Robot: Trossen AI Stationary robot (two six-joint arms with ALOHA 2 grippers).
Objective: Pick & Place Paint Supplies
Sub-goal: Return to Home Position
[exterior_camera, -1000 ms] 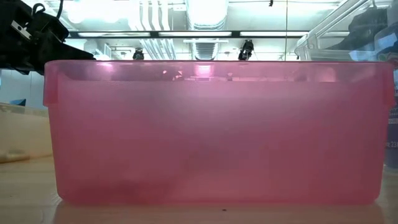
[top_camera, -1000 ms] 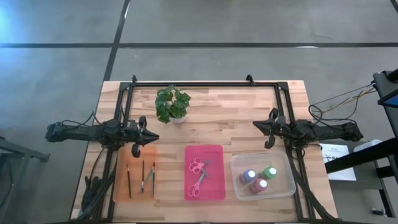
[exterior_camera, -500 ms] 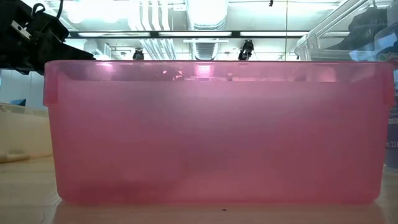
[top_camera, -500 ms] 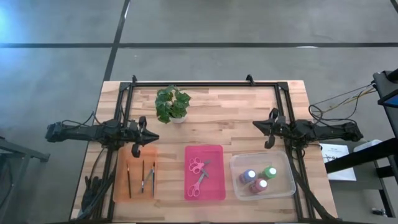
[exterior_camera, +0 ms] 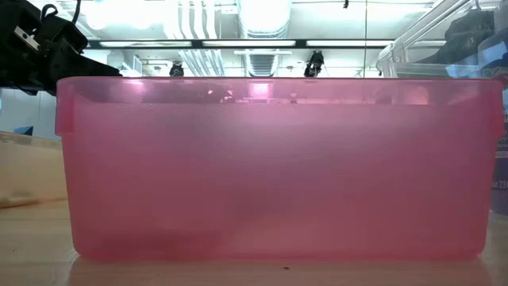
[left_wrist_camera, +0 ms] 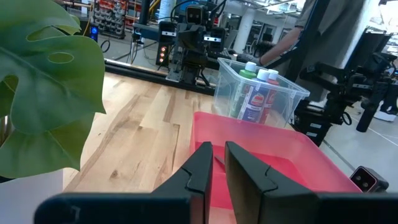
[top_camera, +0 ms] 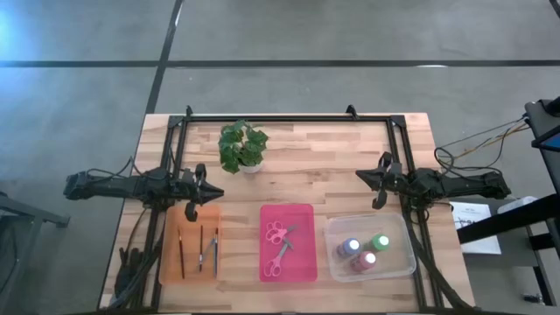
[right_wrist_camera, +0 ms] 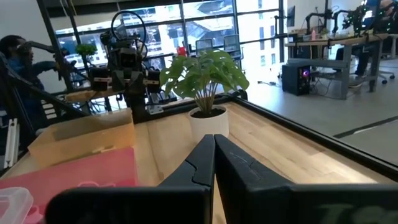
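In the high view, several thin dark brushes (top_camera: 199,248) lie in an orange bin (top_camera: 168,262). Two pink-handled scissors (top_camera: 278,245) lie in a pink bin (top_camera: 306,262). Three paint bottles (top_camera: 363,250) stand upright in a clear bin (top_camera: 404,254); they also show in the left wrist view (left_wrist_camera: 255,93). My left gripper (top_camera: 210,192) (left_wrist_camera: 217,152) hovers beyond the orange bin's far end, its fingers a narrow gap apart and holding nothing. My right gripper (top_camera: 366,178) (right_wrist_camera: 214,140) hovers beyond the clear bin's far side, shut and holding nothing.
A potted leafy plant (top_camera: 242,147) stands on the far half of the table between the arms. A dark frame (top_camera: 289,116) runs along the far edge and both sides. The pink bin's wall (exterior_camera: 270,167) fills the low view. Bare wood lies between the plant and the bins.
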